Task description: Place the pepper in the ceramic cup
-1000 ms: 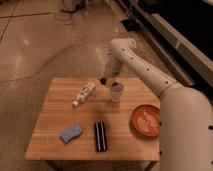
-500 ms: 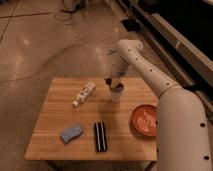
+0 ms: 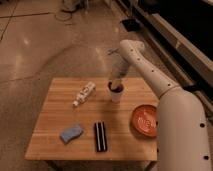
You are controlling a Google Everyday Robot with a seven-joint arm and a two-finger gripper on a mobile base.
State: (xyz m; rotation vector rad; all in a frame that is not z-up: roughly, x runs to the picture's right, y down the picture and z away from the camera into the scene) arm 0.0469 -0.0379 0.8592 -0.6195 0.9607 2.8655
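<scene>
Wooden table (image 3: 55, 142) on a polished floor. Left of the gripper: blue sponge (image 3: 71, 133), white bottle (image 3: 84, 93), black bar (image 3: 100, 136). Gripper (image 3: 115, 84): stayed above the ceramic cup (image 3: 116, 93), now dipping at its mouth; grip state cannot be told. Pepper: a dark shape directly under the gripper at the cup's rim, probably entering it. Right of the gripper: orange bowl (image 3: 145, 120).

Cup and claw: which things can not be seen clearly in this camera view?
- Pepper: not visible; the claw sits over the cup mouth and covers it.
- Cup inside: hidden by the claw.
- Bowl: right part hidden by the robot's body.
- Bottle label: too small to read.
</scene>
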